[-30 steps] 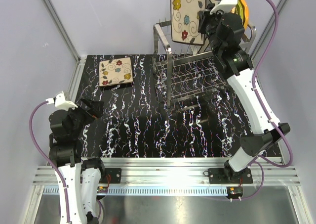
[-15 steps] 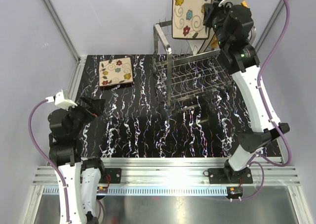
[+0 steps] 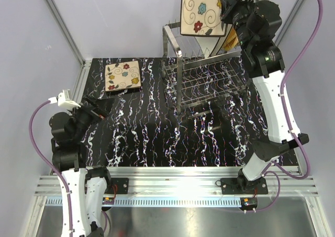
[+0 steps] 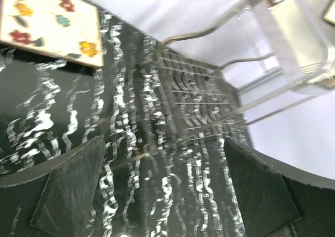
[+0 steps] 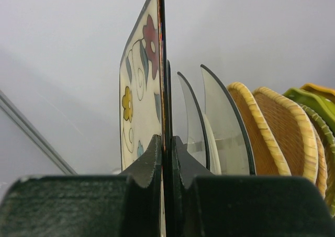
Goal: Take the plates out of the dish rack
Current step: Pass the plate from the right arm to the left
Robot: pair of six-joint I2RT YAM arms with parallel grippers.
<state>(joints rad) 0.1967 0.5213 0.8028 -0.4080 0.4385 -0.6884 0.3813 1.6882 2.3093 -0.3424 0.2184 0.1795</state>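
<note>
plates first: your right gripper (image 5: 166, 143) is clenched on the rim of a flower-patterned square cream plate (image 5: 138, 90), pinching it edge-on between both fingers. from above, you see that plate held upright in the air over the back of the dish rack (image 3: 204, 80), apart from its prongs. beyond it, in the right wrist view, more stand in a row: two pale plates (image 5: 225, 127), then woven tan plates (image 5: 272, 137), then a green plate (image 5: 314, 103) at the far right. a second flowered plate (image 3: 123, 76) lies flat on the black marbled table (image 3: 157, 137), left of the rack. your left gripper (image 3: 97, 111) hangs released, jaws wide apart, over the table's left side, holding nothing.
</note>
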